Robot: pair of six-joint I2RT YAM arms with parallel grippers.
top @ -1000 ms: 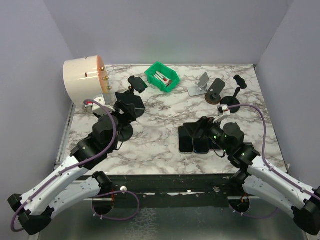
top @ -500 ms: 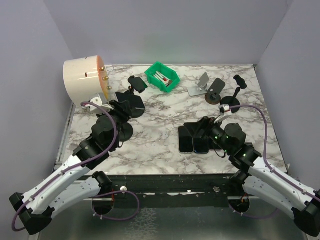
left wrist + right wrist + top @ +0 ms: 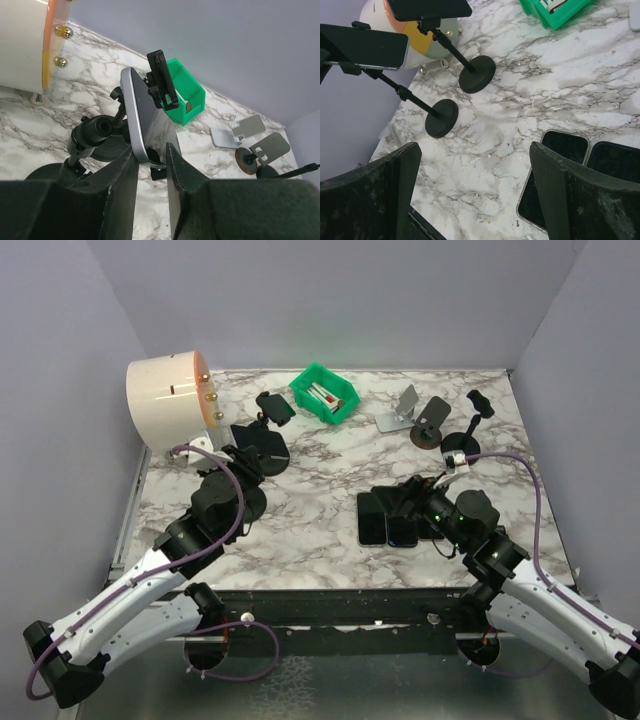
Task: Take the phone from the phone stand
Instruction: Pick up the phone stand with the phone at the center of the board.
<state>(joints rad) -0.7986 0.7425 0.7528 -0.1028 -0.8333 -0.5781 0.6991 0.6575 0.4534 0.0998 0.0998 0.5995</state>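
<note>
As left arm point(image 3: 150, 562) reaches forward | left pincer point(image 3: 151, 161) clasps phone point(image 3: 142, 115) on stand point(image 3: 95, 131)

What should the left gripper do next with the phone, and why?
Probably squeeze shut the last bit. The left gripper has a finger on each side of the phone, but I can't tell if it's pinching yet. The phone is clipped in the stand, so it needs a firm hold before pulling.

The left arm point(image 3: 130, 592) and right arm point(image 3: 545, 596) have white lower shells and black joints. A purple cable point(image 3: 232, 508) loops along each. Green lights point(image 3: 437, 517) dot the right arm. The left pincer point(image 3: 151, 150) has matte black fingers.
</note>
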